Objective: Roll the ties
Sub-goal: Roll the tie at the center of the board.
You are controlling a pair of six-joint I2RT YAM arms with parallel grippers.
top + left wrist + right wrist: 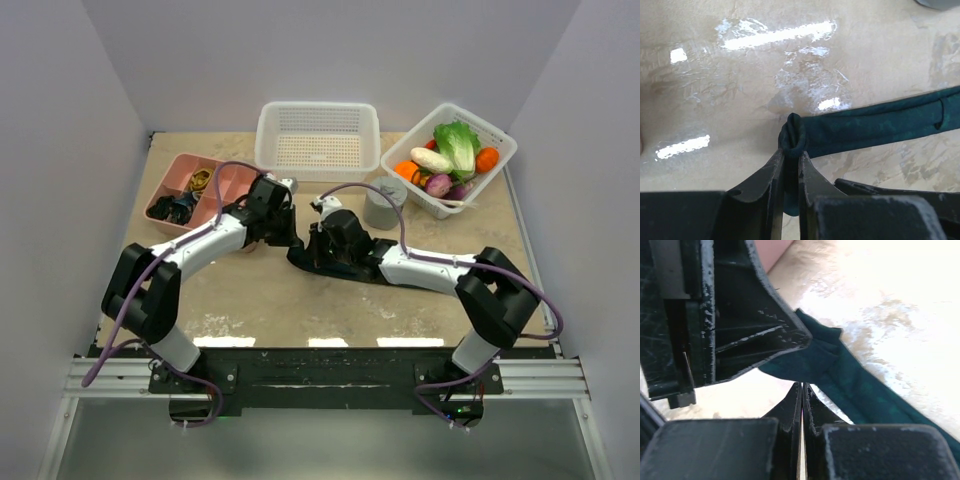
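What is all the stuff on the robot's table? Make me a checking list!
Surface: beige table, shiny in patches.
Job's things: one green tie, one end rolled a little, the rest lying flat.
Clutter: pink tray with small bits; empty white basket; vegetable basket; grey cylinder.
Grippers: left end effector shut on the tie's rolled end; right end effector shut, tips at the tie.
Cables: purple cables run along both arms.
Surroundings: white walls on three sides; nothing else seen.
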